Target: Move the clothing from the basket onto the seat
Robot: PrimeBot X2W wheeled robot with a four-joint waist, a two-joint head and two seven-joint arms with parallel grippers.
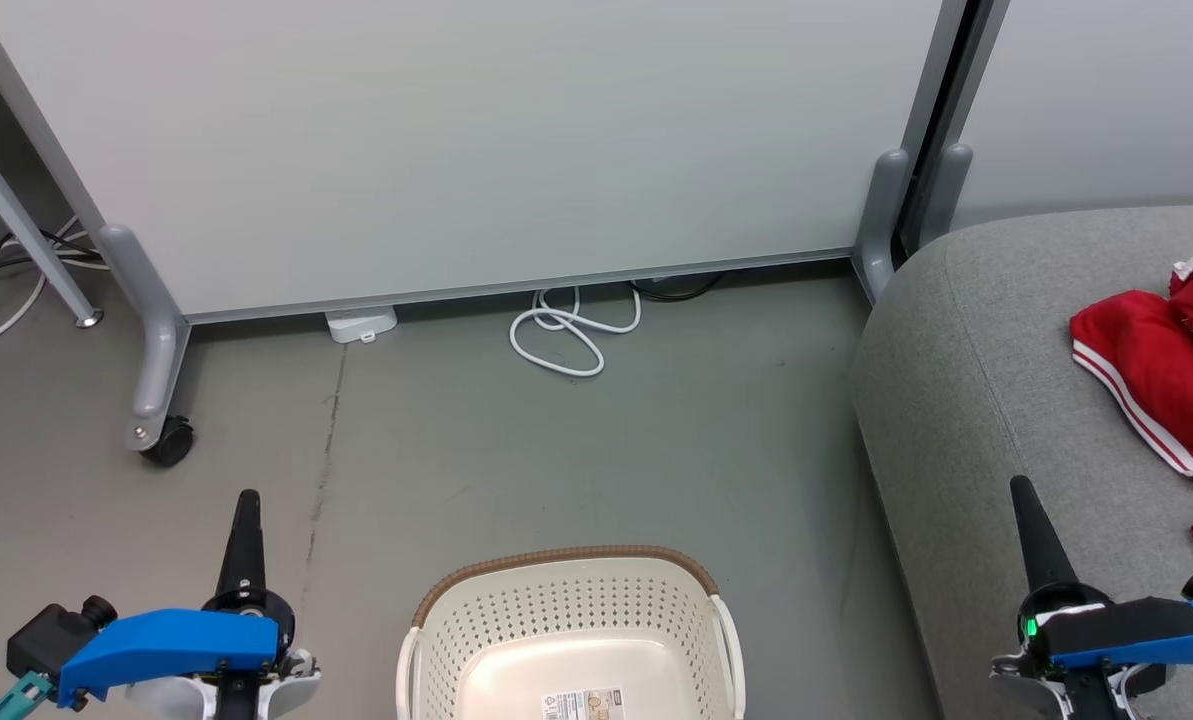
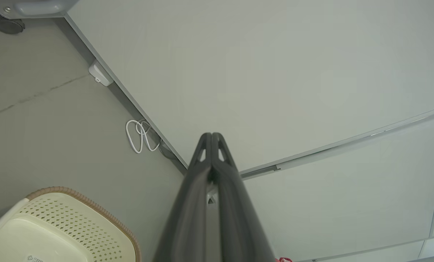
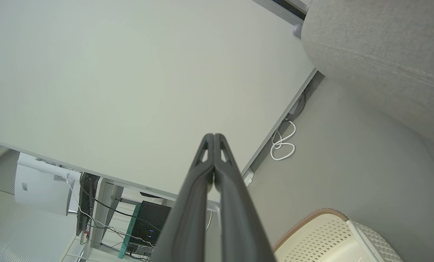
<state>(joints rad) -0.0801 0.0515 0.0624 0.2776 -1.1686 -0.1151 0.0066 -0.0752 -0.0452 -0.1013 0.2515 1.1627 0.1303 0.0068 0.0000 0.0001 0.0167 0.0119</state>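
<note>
Red clothing with white stripes lies on the grey seat at the right of the head view. The cream basket with a brown rim stands on the floor at the bottom centre, holding nothing but a label sticker on its bottom. It also shows in the left wrist view and the right wrist view. My left gripper hangs left of the basket, shut with nothing in it. My right gripper hovers over the seat's left edge, shut and holding nothing.
A pale partition panel on castor legs stands behind the basket. A coiled white cable and a white adapter lie at its foot. A table leg and cables are at far left.
</note>
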